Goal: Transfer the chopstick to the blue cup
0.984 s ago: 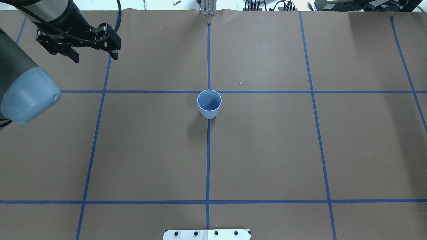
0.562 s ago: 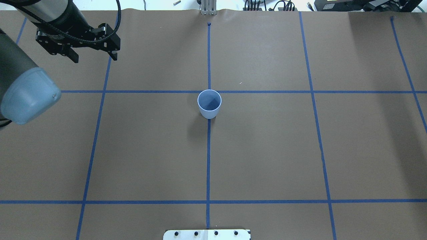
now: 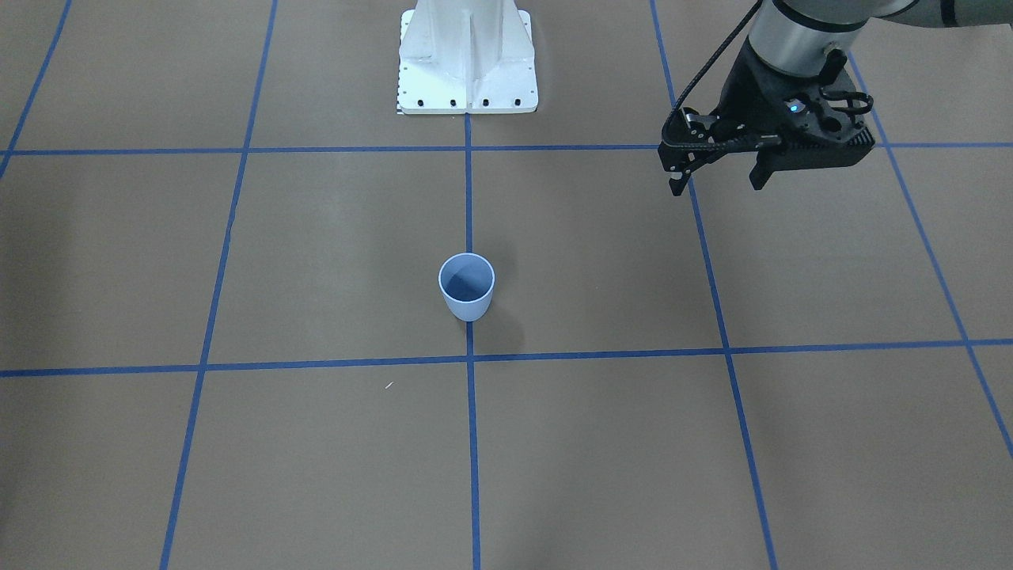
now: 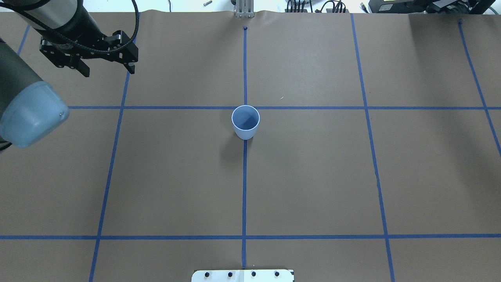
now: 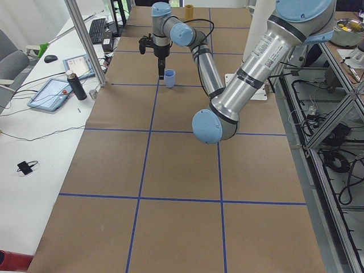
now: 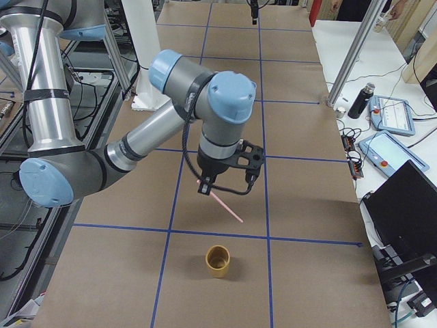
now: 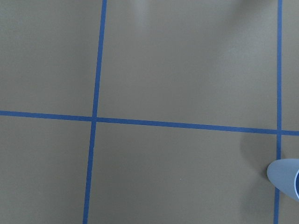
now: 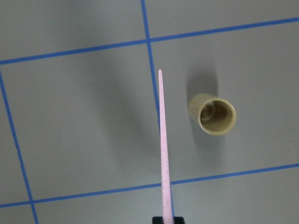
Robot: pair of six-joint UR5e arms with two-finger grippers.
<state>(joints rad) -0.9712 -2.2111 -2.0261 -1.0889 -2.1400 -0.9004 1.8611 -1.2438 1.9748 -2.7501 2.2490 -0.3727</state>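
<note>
Overhead exterior: one table (image 4: 313, 176), brown-covered and gridded with blue tape lines (image 4: 244, 188). One blue cup (image 4: 245, 122) stands upright at the table's middle, on the centre line and just on the robot's side of a crossing. One left gripper (image 4: 109, 71) is over the table's far left corner, jaws spread wide with nothing between them, well apart from the cup.

Exterior front-facing: the blue cup (image 3: 467, 286) is upright with a darker inside. The robot base (image 3: 467, 59) is at the table's robot-side edge. The left gripper (image 3: 716, 180) is again wide.

Exterior left: the left arm (image 5: 244, 85) reaches across the table. One tan cup (image 5: 189, 10) stands at the far end.

Exterior right: one right gripper (image 6: 205, 186) is over the table's right end, clamped on the chopstick (image 6: 222, 203), which slants downward from it. The tan cup (image 6: 218, 261) is upright near the right end edge, apart from the stick.

Left wrist-mounted: a tape crossing, with the blue cup (image 7: 286, 177) cut by the lower right edge.

Right wrist-mounted: the chopstick (image 8: 161, 140) rises from dark pads at the bottom edge. The tan cup (image 8: 212, 113) is beside it, not touching.
</note>
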